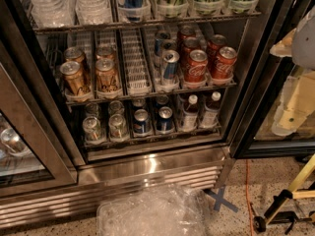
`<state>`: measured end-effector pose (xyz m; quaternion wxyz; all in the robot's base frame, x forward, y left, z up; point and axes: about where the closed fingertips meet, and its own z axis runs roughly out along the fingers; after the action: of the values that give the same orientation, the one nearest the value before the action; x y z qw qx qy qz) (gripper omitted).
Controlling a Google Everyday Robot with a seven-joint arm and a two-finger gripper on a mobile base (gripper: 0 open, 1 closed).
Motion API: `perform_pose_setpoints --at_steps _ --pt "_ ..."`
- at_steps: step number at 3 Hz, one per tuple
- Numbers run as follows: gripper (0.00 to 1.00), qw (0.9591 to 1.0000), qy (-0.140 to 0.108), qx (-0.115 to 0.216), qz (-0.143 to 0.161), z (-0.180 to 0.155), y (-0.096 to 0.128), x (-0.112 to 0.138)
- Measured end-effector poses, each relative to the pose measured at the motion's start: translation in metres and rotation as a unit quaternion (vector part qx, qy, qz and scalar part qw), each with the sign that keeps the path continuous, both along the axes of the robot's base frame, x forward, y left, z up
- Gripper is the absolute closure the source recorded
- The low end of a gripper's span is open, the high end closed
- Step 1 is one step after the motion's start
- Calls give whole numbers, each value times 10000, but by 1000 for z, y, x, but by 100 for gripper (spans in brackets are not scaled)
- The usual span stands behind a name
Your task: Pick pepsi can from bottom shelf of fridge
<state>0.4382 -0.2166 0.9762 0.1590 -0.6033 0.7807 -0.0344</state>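
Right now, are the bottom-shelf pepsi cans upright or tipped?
Upright: both pepsi cans stand on the bottom shelf with silver tops up. The gripper is off to the right, outside the fridge.

High near view, angled down into fridge (pixel 147 168), gripper (pixel 286 118) at right
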Motion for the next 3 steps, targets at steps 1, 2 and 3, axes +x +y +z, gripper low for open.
perform_pose_setpoints --at_steps 1,2,3 --pt "0 10000 0 0 0 0 0 0" --pt "0 9997 -82 214 -6 -11 16 3" --pt "0 9956 18 940 -44 -49 67 -2"
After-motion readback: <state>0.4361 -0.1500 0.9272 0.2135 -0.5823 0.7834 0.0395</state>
